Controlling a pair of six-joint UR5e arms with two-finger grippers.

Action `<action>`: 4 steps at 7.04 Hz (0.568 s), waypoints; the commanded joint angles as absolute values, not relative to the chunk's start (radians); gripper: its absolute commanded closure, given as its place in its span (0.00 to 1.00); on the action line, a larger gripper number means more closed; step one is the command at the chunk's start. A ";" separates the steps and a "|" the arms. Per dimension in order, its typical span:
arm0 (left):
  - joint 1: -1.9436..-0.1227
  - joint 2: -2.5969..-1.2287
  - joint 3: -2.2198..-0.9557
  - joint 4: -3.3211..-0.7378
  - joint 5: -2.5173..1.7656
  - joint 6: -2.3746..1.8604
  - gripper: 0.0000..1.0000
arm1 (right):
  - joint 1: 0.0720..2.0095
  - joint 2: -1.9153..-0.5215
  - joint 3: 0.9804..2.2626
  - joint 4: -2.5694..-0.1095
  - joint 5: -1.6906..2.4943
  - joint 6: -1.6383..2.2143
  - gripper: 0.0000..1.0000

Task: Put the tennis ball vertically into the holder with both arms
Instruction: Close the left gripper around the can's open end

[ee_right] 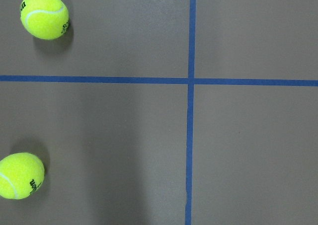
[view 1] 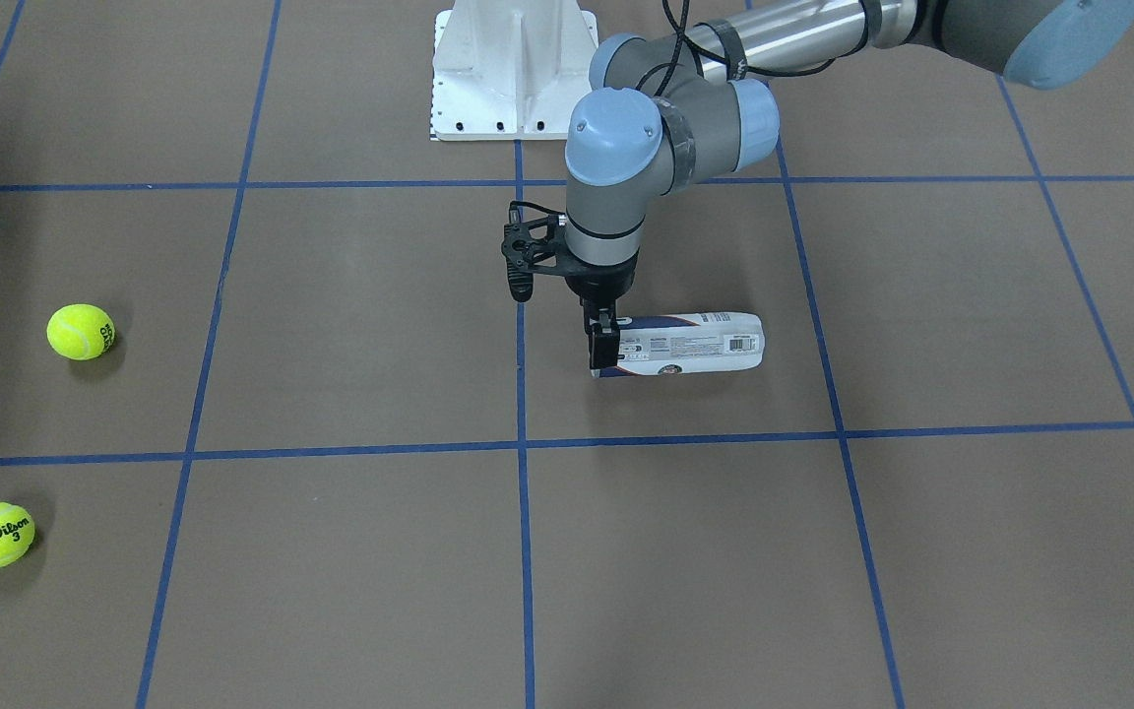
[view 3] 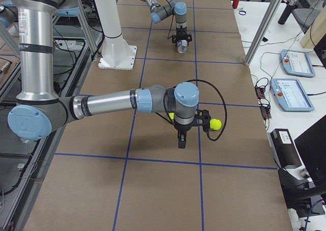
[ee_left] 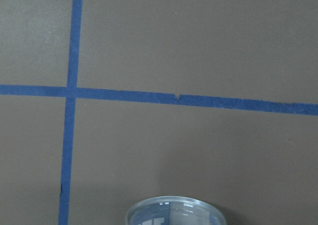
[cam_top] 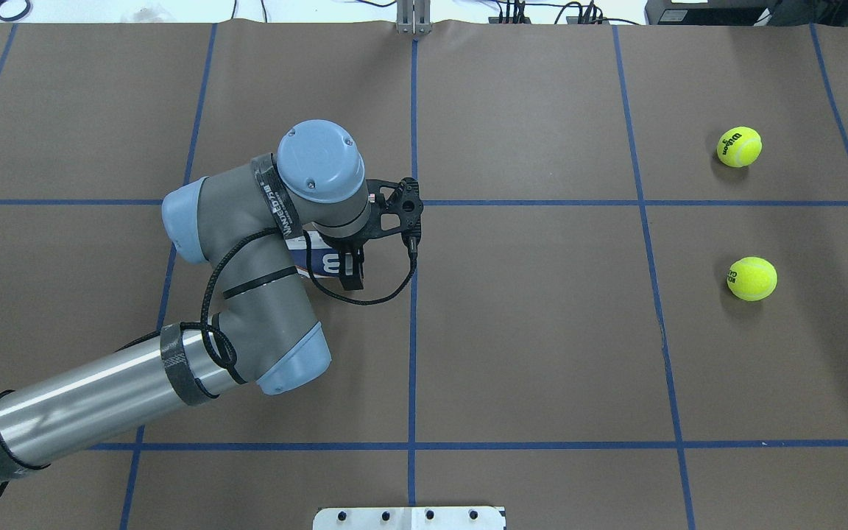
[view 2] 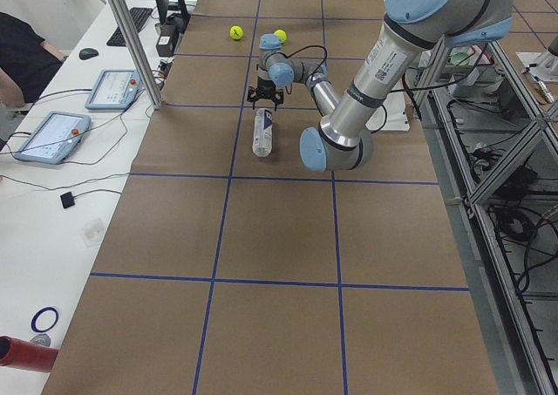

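The holder (view 1: 695, 343) lies on its side on the brown table, a clear can with a white-and-navy label. My left gripper (view 1: 603, 347) points straight down at its open, rimmed end; whether the fingers press on the can I cannot tell. From overhead the left gripper (cam_top: 351, 274) and wrist hide most of the holder (cam_top: 319, 259). Its rim (ee_left: 174, 212) shows at the bottom of the left wrist view. Two yellow tennis balls (cam_top: 739, 146) (cam_top: 752, 278) rest far to the right. My right gripper (view 3: 180, 142) hovers near them; its state I cannot tell.
The white pedestal (view 1: 513, 69) of the robot's base stands at the table's near edge. Blue tape lines divide the table into squares. Tablets and cables lie on a side bench (view 3: 293, 78) beyond the table's far edge.
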State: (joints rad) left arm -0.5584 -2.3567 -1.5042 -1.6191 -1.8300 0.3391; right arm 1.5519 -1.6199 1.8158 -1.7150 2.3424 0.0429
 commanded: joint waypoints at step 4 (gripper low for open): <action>-0.554 -2.359 -1.428 -1.692 -1.822 0.339 0.00 | 1.552 -1.620 1.802 -1.715 2.342 0.040 0.00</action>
